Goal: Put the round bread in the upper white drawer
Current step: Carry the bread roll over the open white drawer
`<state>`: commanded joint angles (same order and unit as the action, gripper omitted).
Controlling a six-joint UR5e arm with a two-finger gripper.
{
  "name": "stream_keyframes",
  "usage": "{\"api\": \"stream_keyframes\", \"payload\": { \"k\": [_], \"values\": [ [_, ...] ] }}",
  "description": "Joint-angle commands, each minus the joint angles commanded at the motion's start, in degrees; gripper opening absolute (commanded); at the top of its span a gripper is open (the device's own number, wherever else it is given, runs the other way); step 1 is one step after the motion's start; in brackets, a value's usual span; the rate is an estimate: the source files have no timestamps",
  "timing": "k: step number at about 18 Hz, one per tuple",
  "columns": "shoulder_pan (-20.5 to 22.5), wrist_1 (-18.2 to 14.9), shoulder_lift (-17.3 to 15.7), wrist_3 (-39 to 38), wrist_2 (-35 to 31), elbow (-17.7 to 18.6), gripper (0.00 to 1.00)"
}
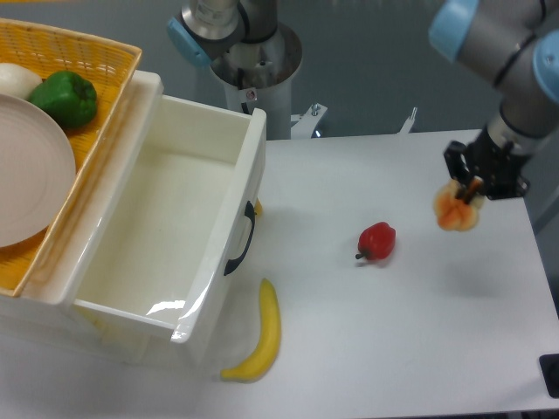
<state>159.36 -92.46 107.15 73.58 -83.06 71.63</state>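
The round bread (455, 210), a small lumpy tan-orange bun, hangs in the air above the right part of the table. My gripper (469, 194) is shut on it from above, its black fingers partly covering the top of the bun. The upper white drawer (166, 227) stands pulled open at the left, with a dark curved handle (241, 239) on its front panel and nothing visible inside. The bread is far to the right of the drawer, beyond the red pepper (377, 241).
A banana (261, 334) lies in front of the drawer's front corner. A yellow woven basket (61, 140) at the far left holds a green pepper (65, 98), a pale plate (26, 170) and a white round item (16, 78). The robot's base column (258, 61) stands behind the table.
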Motion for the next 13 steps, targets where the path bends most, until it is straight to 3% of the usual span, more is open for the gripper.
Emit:
{"api": "stream_keyframes", "payload": {
  "k": [6, 13],
  "values": [
    [-5.1, -0.5, -7.4, -11.1, 5.3, 2.9, 0.0],
    [-8.4, 0.0, -13.4, -20.7, 12.0, 4.8, 0.0]
  ]
}}
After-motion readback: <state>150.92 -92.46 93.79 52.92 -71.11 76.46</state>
